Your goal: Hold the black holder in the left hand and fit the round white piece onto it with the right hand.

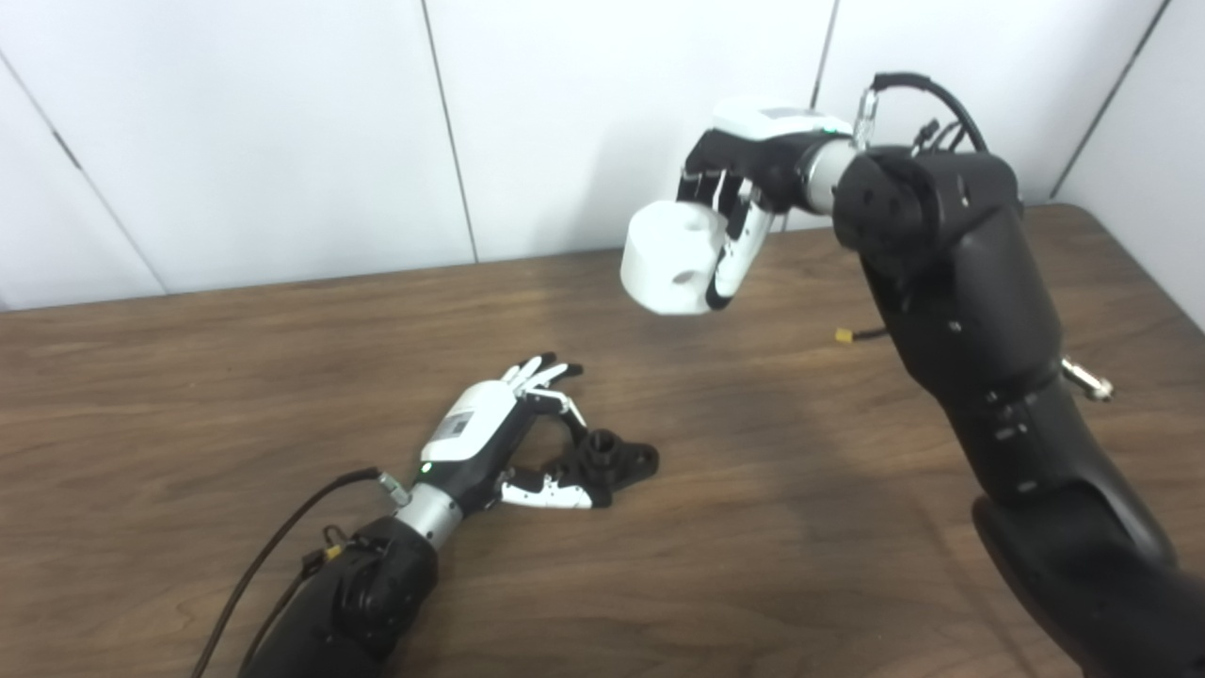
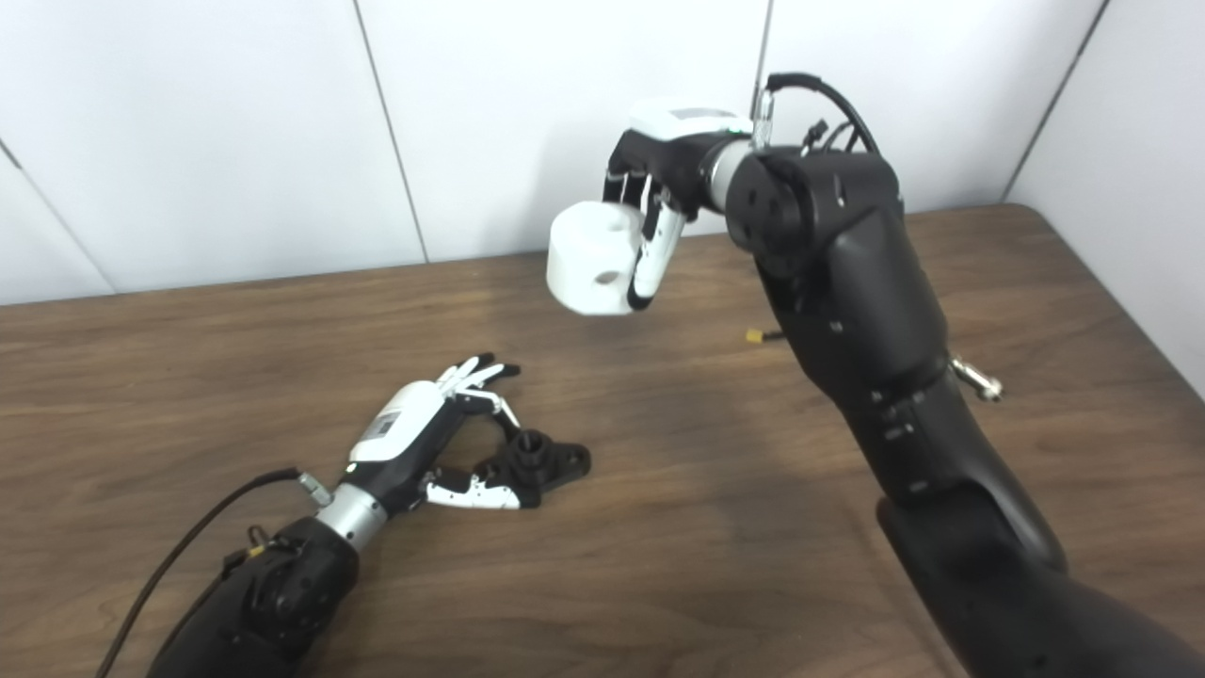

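Table (image 1: 188, 377) is bearing one black holder (image 1: 612, 460), and our left hand (image 1: 504, 433) is closed around it with the outer fingers spread and the thumb lying low along its near side. We are already seeing a hold there: the forefinger and thumb are closed on the holder, so we are judging the hand as part shut and gripping the part. Our right hand (image 1: 730, 202) is hanging well above the wood with its fingers wrapped closed around the one round white piece (image 1: 670, 256), whose side hole is facing toward us.

To do this step well, we are thinking the left fingers should be keeping hold of the holder's flat base and leaving its raised collar free, since that collar looks like the seat for the white piece. We are also judging that the holder should be lifted level before the right hand comes down, with the piece's bore lined up over the collar.

Counting, we are seeing one holder, one white piece, two hands, and one small yellow-tipped connector (image 1: 844, 334) hanging on a cable from the right arm.
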Robot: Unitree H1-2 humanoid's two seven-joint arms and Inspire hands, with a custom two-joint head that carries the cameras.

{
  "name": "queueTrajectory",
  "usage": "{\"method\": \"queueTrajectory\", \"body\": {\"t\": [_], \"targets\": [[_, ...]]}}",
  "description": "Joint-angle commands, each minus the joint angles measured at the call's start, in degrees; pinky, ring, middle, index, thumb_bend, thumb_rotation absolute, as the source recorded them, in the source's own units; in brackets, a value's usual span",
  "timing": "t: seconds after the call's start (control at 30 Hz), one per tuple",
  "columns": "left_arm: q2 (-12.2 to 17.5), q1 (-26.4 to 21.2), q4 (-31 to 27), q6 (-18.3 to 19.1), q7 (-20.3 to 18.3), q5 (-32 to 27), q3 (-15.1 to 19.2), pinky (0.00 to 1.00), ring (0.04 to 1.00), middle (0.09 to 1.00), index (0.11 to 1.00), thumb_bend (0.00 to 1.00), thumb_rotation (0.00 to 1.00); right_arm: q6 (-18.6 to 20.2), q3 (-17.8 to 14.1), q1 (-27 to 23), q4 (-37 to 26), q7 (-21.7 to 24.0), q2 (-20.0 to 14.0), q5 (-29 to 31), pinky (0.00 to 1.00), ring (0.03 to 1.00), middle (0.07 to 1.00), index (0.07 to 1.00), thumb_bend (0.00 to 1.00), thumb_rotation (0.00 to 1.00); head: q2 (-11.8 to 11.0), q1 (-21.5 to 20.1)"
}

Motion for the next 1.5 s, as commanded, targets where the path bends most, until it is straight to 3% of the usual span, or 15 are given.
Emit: {"method": "queueTrajectory", "body": {"t": [0.0, 0.13, 0.23, 0.3, 0.4, 0.57, 0.63, 0.7, 1.07, 1.47], "targets": [[-1.0, 2.2, 3.6, 4.6, -5.0, 3.9, -3.3, 1.0, 1.0, 0.921, 0.482, 0.52, 0.06, -0.4, 0.3, -1.6, -2.7, 0.3, -0.9, 0.4, 0.47, 0.665, 0.657, 0.48, 0.52, 0.14, 0.0, 0.2], [-1.3, 1.8, 4.2, 4.8, -4.8, 3.9, -3.6, 1.0, 1.0, 0.923, 0.482, 0.52, 0.06, -0.3, 1.7, 0.5, -5.0, -1.1, 0.0, 0.3, 0.56, 0.707, 0.684, 0.48, 0.52, 0.13, -0.1, 0.6], [-1.4, 1.6, 4.3, 4.9, -4.9, 3.8, -3.8, 1.0, 1.0, 0.925, 0.482, 0.52, 0.06, -0.2, 2.2, 2.4, -6.3, -2.0, 0.7, 0.2, 0.72, 0.754, 0.702, 0.48, 0.52, 0.14, 0.0, 0.9], [-1.5, 1.6, 4.1, 5.1, -4.9, 3.8, -3.9, 1.0, 1.0, 0.924, 0.482, 0.52, 0.06, -0.5, 2.2, 3.7, -6.7, -3.2, 1.1, 0.9, 0.66, 0.742, 0.689, 0.48, 0.52, 0.14, 0.0, 1.1], [-1.7, 1.7, 3.9, 5.2, -5.0, 3.8, -4.0, 1.0, 1.0, 0.921, 0.482, 0.52, 0.06, -0.8, 2.6, 5.3, -7.3, -4.1, 1.6, 0.2, 0.75, 0.784, 0.72, 0.481, 0.52, 0.14, 0.1, 1.3], [-1.9, 1.7, 3.6, 5.6, -4.8, 4.2, -4.2, 1.0, 1.0, 0.919, 0.482, 0.52, 0.06, -1.0, 3.0, 7.3, -7.6, -5.2, 2.3, -0.1, 0.64, 0.738, 0.727, 0.481, 0.52, 0.13, 0.3, 1.7], [-1.9, 1.8, 3.3, 5.7, -4.8, 4.1, -4.2, 1.0, 1.0, 0.919, 0.482, 0.52, 0.06, -0.9, 3.3, 8.0, -7.6, -5.3, 2.4, -0.2, 0.74, 0.759, 0.732, 0.482, 0.52, 0.13, 0.5, 2.0], [-2.0, 1.8, 3.1, 6.0, -5.0, 4.0, -4.3, 1.0, 1.0, 0.919, 0.482, 0.52, 0.06, -1.0, 3.7, 8.6, -7.5, -5.5, 2.5, -0.5, 0.77, 0.775, 0.736, 0.482, 0.52, 0.13, 0.5, 2.1], [-2.1, 1.9, 2.3, 6.5, -5.2, 3.8, -4.6, 1.0, 1.0, 0.922, 0.482, 0.52, 0.06, -2.8, 5.3, 11.0, -6.0, -8.6, 2.9, -0.7, 0.66, 0.768, 0.719, 0.481, 0.52, 0.13, 0.8, 2.6], [-2.1, 2.1, 0.9, 7.6, -5.5, 3.7, -4.9, 1.0, 1.0, 0.922, 0.481, 0.52, 0.06, -3.9, 5.4, 12.4, -3.8, -12.2, 3.2, 1.0, 0.66, 0.766, 0.73, 0.48, 0.52, 0.14, 1.3, 3.4]]}}
